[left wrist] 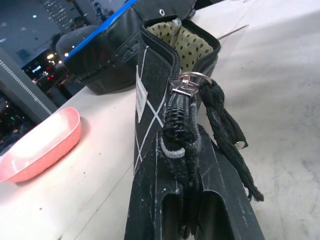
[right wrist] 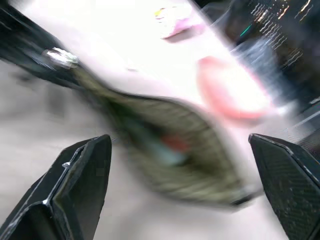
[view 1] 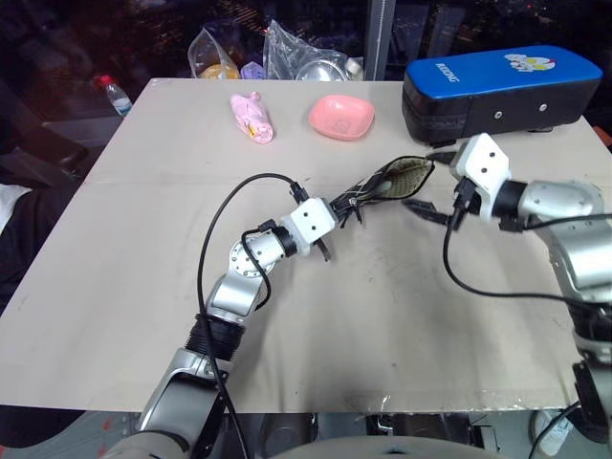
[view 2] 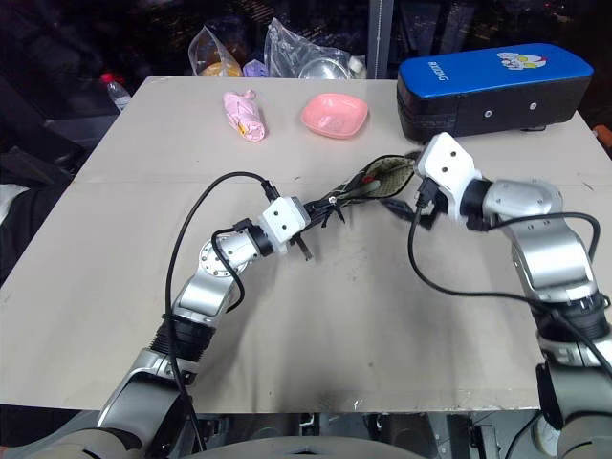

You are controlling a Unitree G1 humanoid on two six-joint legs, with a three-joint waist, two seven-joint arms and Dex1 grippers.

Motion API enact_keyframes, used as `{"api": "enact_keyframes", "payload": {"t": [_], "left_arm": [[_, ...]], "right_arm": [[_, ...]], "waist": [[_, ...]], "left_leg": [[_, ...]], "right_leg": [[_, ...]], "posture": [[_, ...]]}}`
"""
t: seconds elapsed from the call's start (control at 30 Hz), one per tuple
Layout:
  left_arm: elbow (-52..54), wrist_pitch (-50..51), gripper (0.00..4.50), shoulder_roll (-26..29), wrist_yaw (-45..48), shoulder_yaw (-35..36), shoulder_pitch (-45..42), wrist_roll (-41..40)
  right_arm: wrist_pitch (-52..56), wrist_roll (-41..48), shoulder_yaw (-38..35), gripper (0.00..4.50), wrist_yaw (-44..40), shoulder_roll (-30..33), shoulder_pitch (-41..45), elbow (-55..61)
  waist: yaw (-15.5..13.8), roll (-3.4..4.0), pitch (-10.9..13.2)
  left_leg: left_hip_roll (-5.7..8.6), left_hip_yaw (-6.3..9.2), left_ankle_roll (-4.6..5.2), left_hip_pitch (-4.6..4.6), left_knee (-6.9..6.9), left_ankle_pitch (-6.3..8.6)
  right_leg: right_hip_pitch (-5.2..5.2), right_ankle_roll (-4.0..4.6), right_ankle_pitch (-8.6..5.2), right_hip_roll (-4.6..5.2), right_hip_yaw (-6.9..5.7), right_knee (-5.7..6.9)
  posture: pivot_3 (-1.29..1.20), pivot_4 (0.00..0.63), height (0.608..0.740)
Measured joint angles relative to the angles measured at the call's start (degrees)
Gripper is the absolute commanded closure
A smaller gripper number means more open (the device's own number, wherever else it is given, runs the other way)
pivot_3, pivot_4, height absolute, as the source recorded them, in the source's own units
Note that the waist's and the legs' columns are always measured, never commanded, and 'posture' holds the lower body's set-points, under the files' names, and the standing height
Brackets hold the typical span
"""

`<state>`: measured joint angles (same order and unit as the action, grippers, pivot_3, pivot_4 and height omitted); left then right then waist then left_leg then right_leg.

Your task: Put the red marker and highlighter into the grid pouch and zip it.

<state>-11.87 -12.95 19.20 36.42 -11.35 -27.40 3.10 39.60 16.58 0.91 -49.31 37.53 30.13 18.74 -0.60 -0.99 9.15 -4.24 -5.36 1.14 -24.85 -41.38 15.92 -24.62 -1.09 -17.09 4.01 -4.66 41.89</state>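
The grid pouch [view 1: 397, 179] hangs tilted just above the table's middle, its mouth open and its dotted lining showing. My left gripper [view 1: 346, 212] is shut on the pouch's zipper end, where the metal pull ring [left wrist: 192, 80] and a black cord dangle. My right gripper [view 1: 430, 212] stands open just beside the pouch's mouth, holding nothing. In the right wrist view its fingers [right wrist: 80, 185] are spread wide around the mouth. Inside lie a red patch [right wrist: 175, 142] and a pale green one [right wrist: 161, 152], seemingly the red marker and the highlighter, though blurred.
A blue-topped black case [view 1: 502, 86] stands at the back right, close behind my right gripper. A pink bowl [view 1: 341, 117] and a pink wrapped bundle [view 1: 253, 117] lie at the back. Plastic bags [view 1: 287, 48] and a bottle [view 1: 115, 94] sit past the far edge.
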Motion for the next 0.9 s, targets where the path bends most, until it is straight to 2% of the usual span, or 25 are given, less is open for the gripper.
{"api": "enact_keyframes", "payload": {"t": [0.07, 0.1, 0.27, 0.53, 0.8, 0.9], "left_arm": [[-0.82, -0.14, 4.50, -0.28, 0.20, -0.16, -0.50, 0.00], [-1.81, -0.48, 4.50, -0.66, 0.57, -0.39, -1.34, 0.01], [-3.46, -2.24, 4.50, -1.03, 1.16, -0.75, -1.80, 0.23], [-5.61, -5.86, 4.50, -1.49, 2.13, -3.23, -1.80, 1.43], [-6.78, -7.16, 4.50, -1.67, 2.26, -4.34, -1.81, 2.13], [-6.78, -7.38, 4.50, -1.69, 2.22, -4.43, -1.83, 2.28]], "right_arm": [[6.15, 3.02, -1.41, 0.06, 1.64, -1.25, -1.14, 2.75], [12.78, 6.31, -3.55, 0.06, 4.82, -4.08, -2.84, 5.12], [22.95, 10.64, -3.37, 0.06, 9.94, -7.53, -7.63, 7.83], [27.54, 13.11, -1.16, 0.06, 16.48, -15.01, -4.17, 7.94], [29.00, 14.12, -0.41, 0.06, 21.10, -21.08, -1.99, 3.17], [29.19, 15.17, -1.92, 0.81, 22.83, -23.98, -1.45, 1.93]], "waist": [[-0.05, 0.00, 0.00], [-0.13, -0.01, -0.01], [-0.13, -0.01, -0.01], [-0.04, -0.01, -0.01], [-0.06, -0.01, -0.01], [-0.05, -0.01, -0.01]], "left_leg": [[0.01, 0.08, 0.00, -0.01, 0.00, 0.00], [0.02, 0.12, 0.01, 0.00, 0.00, 0.00], [0.06, 0.14, 0.01, -0.04, 0.02, 0.00], [0.05, 0.19, 0.01, -0.03, 0.03, 0.01], [0.05, 0.19, 0.02, -0.04, 0.04, 0.01], [0.04, 0.20, 0.01, -0.04, 0.05, 0.01]], "right_leg": [[0.03, 0.01, 0.00, -0.01, -0.04, 0.00], [0.05, 0.01, 0.00, -0.02, -0.06, 0.00], [0.04, 0.00, 0.00, -0.02, -0.04, -0.05], [0.04, 0.00, 0.00, -0.10, -0.03, -0.04], [0.03, 0.00, 0.00, -0.10, -0.05, -0.04], [0.03, 0.00, 0.00, -0.12, -0.05, -0.05]], "posture": [[0.00, 0.150, 0.686], [0.00, 0.150, 0.686], [0.00, 0.150, 0.686], [0.00, 0.150, 0.686], [0.00, 0.150, 0.686], [0.00, 0.150, 0.686]]}}
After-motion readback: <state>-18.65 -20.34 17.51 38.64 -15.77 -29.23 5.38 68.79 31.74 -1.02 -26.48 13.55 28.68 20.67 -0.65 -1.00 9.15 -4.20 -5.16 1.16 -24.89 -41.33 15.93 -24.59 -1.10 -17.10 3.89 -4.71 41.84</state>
